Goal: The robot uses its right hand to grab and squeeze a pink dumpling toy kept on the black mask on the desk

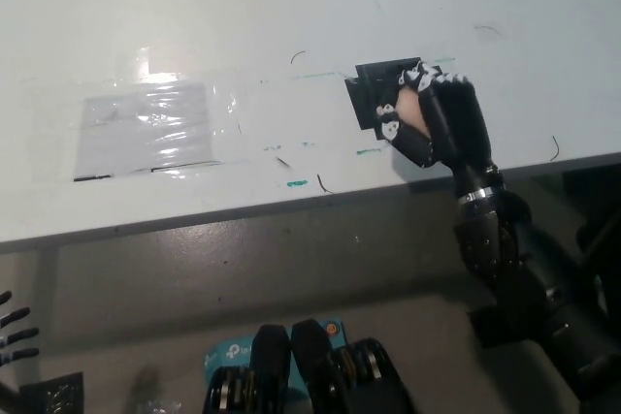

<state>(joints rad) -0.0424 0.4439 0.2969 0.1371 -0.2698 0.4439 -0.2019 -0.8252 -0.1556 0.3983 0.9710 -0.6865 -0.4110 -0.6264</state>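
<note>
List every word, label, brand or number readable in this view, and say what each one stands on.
"tp-link" style logo, partly hidden: on the teal packet on the floor below the desk edge; only a rough reading.
Green and black pen marks on the white desk: scribbles, not readable text.
Taped plastic sheet: no legible writing.
Right hand, pink dumpling toy, black mask: no text visible.

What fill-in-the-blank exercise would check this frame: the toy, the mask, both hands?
1. The right hand is closed around a ____ dumpling toy.
2. The toy and hand are over the ____ mask on the desk.
3. The left hand shows only at the picture's lower ____ edge, below the desk.
4. The arm holding the toy is ____ in colour.

Missing words: pink; black; left; black
</note>
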